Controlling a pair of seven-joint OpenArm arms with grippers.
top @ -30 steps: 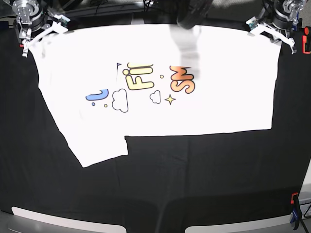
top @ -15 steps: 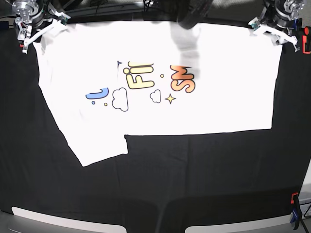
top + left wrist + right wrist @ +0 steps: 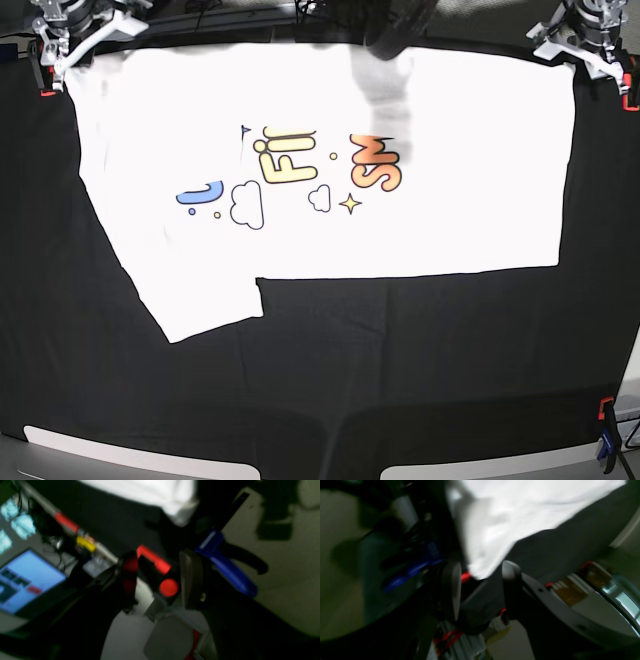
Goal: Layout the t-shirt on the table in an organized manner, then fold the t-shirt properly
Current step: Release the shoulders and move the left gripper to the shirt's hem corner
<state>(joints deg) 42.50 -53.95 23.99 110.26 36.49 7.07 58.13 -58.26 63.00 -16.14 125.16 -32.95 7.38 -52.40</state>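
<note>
Both claws, left (image 3: 160,585) and right (image 3: 480,590), gape empty; shirt (image 3: 330,170) ahead is limp, light: pinch its corners.

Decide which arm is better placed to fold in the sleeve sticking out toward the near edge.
Right, probably: the t-shirt has its sleeve on the side of the right gripper, whose jaws stand open. The left gripper hangs at the opposite corner.

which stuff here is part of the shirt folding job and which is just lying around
Job: white printed cloth t-shirt; black-clothed table; left gripper and right gripper, both open.

Lying about: blue-handled clamp; red clamp; lit blue screen.
</note>
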